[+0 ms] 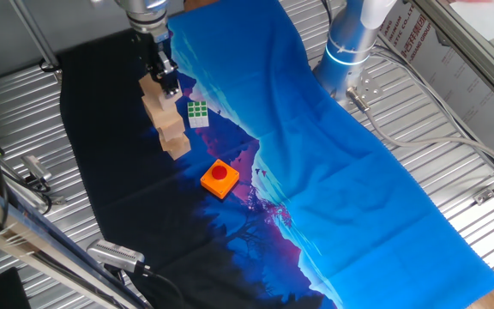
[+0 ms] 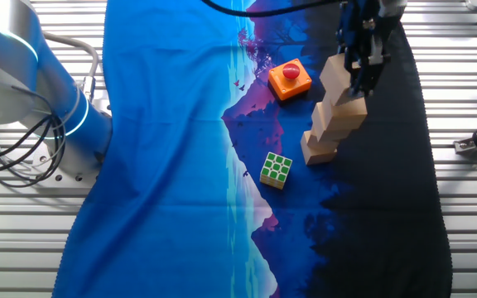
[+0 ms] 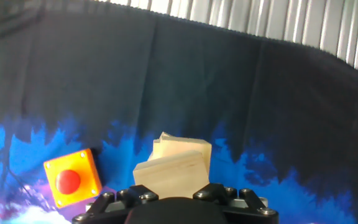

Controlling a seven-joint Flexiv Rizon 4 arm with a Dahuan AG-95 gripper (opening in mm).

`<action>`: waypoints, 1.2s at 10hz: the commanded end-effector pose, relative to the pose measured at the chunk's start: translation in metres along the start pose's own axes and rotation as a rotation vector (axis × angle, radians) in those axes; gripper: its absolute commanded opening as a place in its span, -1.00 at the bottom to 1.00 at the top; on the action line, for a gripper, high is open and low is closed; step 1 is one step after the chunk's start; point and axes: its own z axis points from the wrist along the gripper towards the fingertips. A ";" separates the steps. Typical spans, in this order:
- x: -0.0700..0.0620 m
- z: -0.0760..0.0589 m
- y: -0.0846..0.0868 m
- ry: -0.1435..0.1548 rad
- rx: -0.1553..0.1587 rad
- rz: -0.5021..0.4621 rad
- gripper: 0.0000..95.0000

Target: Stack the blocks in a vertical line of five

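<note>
Stacked blocks [image 2: 334, 121] in a slightly staggered column on the dark end of the cloth [image 1: 341, 163], top block [image 2: 335, 74] pinched in the hand [image 2: 361, 76], apparently being lined up on the pile. Exact count hard to tell, about four. Orange button [image 1: 219, 178] and green-white cube [image 2: 277, 170] near, well apart from the stack. Beneath, ribbed metal bench [image 1: 453, 223]; arm base [image 1: 350, 43] beside it.
</note>
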 end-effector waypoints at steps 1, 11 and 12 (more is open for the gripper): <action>0.000 0.002 -0.003 -0.001 -0.014 0.080 -1.00; -0.021 0.008 -0.008 0.005 -0.021 0.047 -1.00; -0.020 0.009 -0.009 0.009 -0.021 0.043 -1.00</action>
